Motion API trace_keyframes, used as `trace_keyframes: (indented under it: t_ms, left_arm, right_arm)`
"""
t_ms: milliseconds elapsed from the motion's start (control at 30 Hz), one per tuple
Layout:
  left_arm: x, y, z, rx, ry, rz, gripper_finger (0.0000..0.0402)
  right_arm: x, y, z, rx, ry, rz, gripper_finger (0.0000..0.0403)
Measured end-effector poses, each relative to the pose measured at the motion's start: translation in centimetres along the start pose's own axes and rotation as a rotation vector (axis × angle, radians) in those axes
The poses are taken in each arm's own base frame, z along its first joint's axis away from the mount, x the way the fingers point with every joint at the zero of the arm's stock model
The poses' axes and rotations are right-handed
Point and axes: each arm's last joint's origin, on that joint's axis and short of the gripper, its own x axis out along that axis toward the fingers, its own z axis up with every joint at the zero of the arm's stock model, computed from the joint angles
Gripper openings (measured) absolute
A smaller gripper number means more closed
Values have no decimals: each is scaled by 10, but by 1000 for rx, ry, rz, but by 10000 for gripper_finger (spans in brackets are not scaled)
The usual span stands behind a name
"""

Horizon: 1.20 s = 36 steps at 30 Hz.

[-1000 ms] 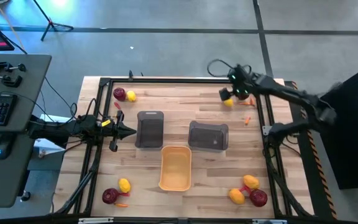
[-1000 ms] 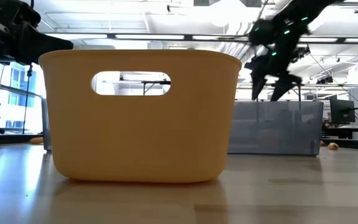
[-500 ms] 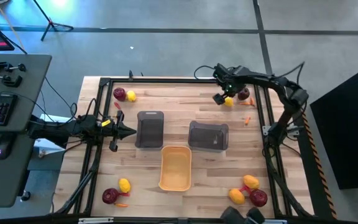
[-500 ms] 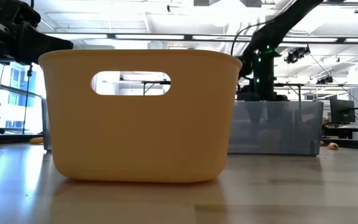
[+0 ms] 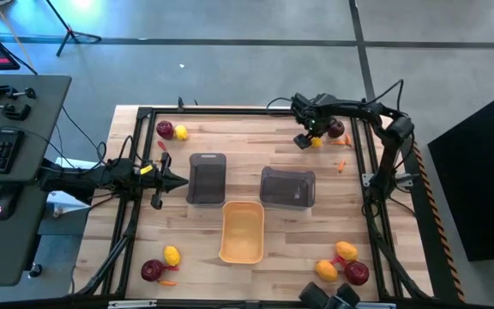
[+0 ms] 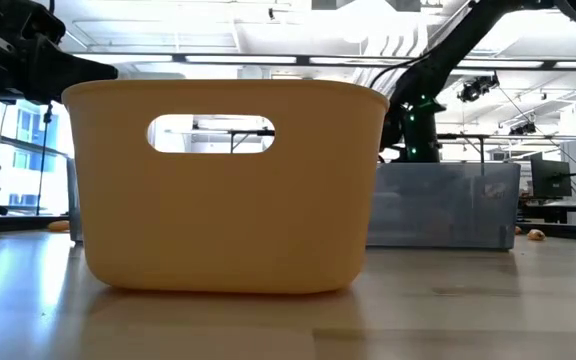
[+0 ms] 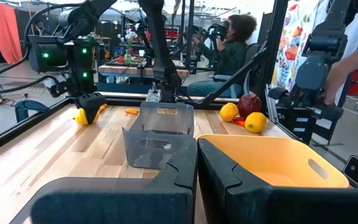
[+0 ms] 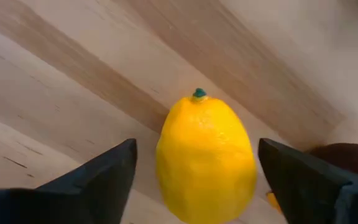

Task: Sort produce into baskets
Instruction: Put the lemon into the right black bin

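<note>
A yellow lemon (image 8: 205, 158) lies on the table at the far right (image 5: 316, 142), next to a dark red fruit (image 5: 336, 129). My right gripper (image 8: 196, 152) is open and low over the lemon, one finger (image 8: 98, 177) on each side of it with a gap showing; it also shows in the left wrist view (image 7: 87, 107). My left gripper (image 5: 178, 181) is shut and empty at the table's left, beside a dark grey basket (image 5: 207, 178). A second dark grey basket (image 5: 288, 187) and the yellow-orange basket (image 5: 242, 232) stand mid-table.
Other produce lies in groups: a red and a yellow piece at far left (image 5: 171, 131), red, yellow and a carrot at near left (image 5: 161, 266), orange, yellow and red at near right (image 5: 343, 264). Small carrot pieces (image 5: 342, 165) lie near the right rail.
My right gripper has come down from above to the lemon, staying open. In the low view it has dropped behind the grey basket. The lemon has stayed in place.
</note>
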Motion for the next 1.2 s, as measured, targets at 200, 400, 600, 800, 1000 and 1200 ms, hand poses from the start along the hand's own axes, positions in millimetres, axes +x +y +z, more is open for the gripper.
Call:
trace_keyframes:
  t_ms: [200, 400, 600, 800, 1000, 1200]
  left_arm:
    - [0, 0, 0, 0, -1, 0, 0]
    - [0, 0, 0, 0, -1, 0, 0]
    - [0, 0, 0, 0, -1, 0, 0]
    - [0, 0, 0, 0, -1, 0, 0]
    - [0, 0, 0, 0, -1, 0, 0]
    - [0, 0, 0, 0, -1, 1, 0]
  right_arm:
    - [-3, -1, -4, -56, 26, -3, 186]
    - [-50, 3, -14, -105, -155, 158, 142]
    - [-125, 29, -48, -211, -413, 559, 163]
    - [-156, 83, -103, -411, -364, 667, 197]
    - [-152, 136, -145, -623, -345, 467, 202]
    - [-136, 160, -153, -687, -338, 312, 203]
